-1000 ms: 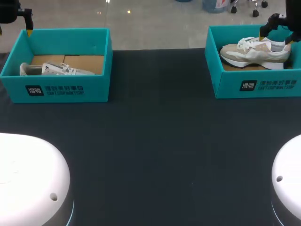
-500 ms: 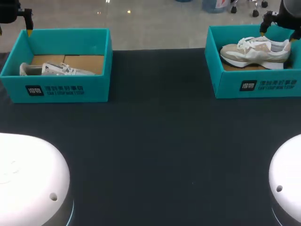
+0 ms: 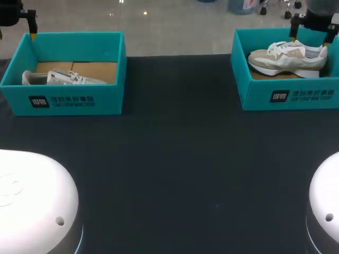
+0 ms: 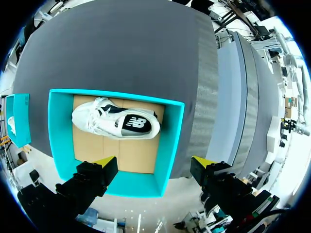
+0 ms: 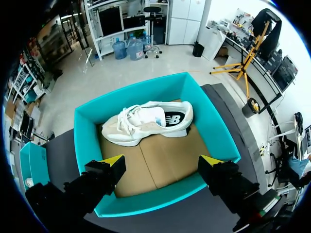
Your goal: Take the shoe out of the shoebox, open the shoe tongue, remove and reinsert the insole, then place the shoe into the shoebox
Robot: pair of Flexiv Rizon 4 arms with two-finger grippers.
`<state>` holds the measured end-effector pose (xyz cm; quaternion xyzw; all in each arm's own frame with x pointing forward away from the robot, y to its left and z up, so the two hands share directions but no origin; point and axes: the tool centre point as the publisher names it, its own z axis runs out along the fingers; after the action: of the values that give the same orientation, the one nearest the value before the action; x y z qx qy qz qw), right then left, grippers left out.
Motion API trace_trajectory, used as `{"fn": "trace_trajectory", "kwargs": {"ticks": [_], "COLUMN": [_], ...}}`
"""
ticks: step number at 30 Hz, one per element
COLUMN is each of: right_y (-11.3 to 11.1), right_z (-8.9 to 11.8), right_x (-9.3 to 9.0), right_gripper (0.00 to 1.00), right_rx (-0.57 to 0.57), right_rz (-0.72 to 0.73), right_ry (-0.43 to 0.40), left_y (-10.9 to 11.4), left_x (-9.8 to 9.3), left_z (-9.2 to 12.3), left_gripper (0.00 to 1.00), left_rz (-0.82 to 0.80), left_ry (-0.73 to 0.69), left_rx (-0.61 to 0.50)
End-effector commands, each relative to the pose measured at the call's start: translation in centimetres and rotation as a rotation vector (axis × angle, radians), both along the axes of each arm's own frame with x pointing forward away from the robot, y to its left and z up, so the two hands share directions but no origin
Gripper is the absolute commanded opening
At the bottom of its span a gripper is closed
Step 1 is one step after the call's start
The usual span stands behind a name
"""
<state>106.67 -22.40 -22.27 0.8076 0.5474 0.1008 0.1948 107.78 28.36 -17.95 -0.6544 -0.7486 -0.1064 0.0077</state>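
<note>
At the table's two o'clock, over the right shoebox (image 3: 286, 95): right gripper (image 5: 162, 160), fingers spread wide, gripping nothing. Just ahead of it, inside the box, beige-and-white shoe (image 5: 148, 121) upright on its sole, toe toward nine o'clock. At ten o'clock, left gripper (image 4: 154, 161), likewise spread and empty, above the left shoebox (image 4: 172, 136), with a white shoe (image 4: 116, 121) upright on its sole within.

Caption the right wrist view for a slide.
Open right claw hovering above a teal shoebox with a beige-and-white shoe inside.
</note>
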Motion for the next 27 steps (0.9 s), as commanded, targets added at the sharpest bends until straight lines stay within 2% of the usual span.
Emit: {"fn": "trace_trajectory", "kwargs": {"ticks": [1, 9, 10, 13, 15, 21, 27], "right_y": [0.0, 0.0, -0.6, -2.4, -3.6, -5.7, -7.2], "right_z": [0.0, 0.0, -0.3, -1.2, -1.5, -3.3, -5.7], "right_x": [0.0, 0.0, 0.6, 2.2, 3.1, 5.1, 6.9], "right_gripper": [1.0, 1.0, 1.0, 1.0, 1.0, 1.0, 1.0], "right_rx": [-0.001, -0.001, 0.005, -0.007, -0.038, -0.015, -0.034], "right_rz": [-0.001, -0.001, -0.036, -0.093, -0.124, -0.147, -0.109], "right_ry": [0.0, 0.0, -0.029, -0.032, -0.067, -0.024, 0.077], "left_y": [0.0, 0.0, 0.0, 0.0, 0.0, 0.0, 0.0], "left_x": [0.0, 0.0, 0.0, 0.0, 0.0, 0.0, 0.0], "left_z": [0.1, 0.1, 0.1, 0.1, 0.1, 0.1, 0.1], "left_gripper": [1.0, 1.0, 1.0, 1.0, 1.0, 1.0, 1.0], "left_rz": [0.0, 0.0, 0.0, 0.0, 0.0, 0.0, 0.0], "left_ry": [0.001, 0.001, 0.001, 0.001, 0.001, 0.001, 0.001], "left_rx": [0.003, 0.003, 0.003, 0.003, 0.003, 0.003, 0.003]}}
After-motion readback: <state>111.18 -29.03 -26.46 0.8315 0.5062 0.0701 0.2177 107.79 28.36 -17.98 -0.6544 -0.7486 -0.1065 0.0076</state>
